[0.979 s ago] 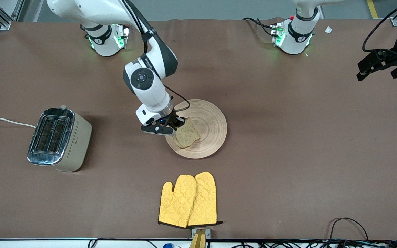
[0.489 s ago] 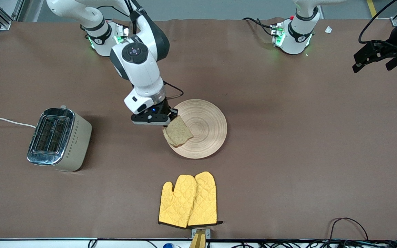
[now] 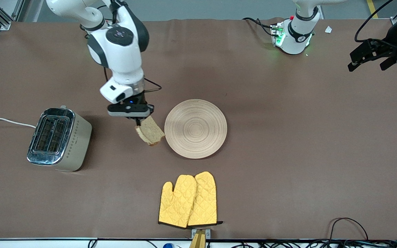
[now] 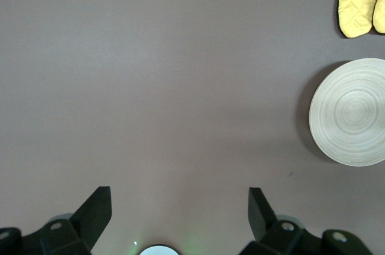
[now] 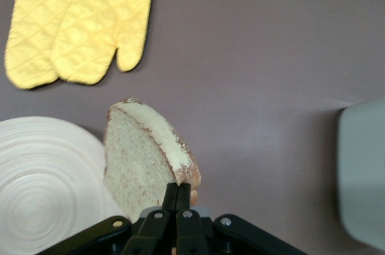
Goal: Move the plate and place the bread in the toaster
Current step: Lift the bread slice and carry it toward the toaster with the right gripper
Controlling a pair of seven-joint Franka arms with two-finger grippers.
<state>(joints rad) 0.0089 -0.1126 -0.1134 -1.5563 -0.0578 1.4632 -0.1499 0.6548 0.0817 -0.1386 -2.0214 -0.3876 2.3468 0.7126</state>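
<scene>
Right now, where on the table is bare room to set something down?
Bare cloth lies from the plate toward the left arm's end, under the open left gripper. It is tighter between plate and toaster, where the right gripper carries the bread, and by the mitts.

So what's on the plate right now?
Nothing: the plate shows only bare ringed wood. The bread hangs from the shut right gripper over the table beside it. Its underside is hidden.

Both white arms are wearing dark grey joint bands, trailing black cables and showing green lights at their bases, near the brown table [image 3: 288, 137]
</scene>
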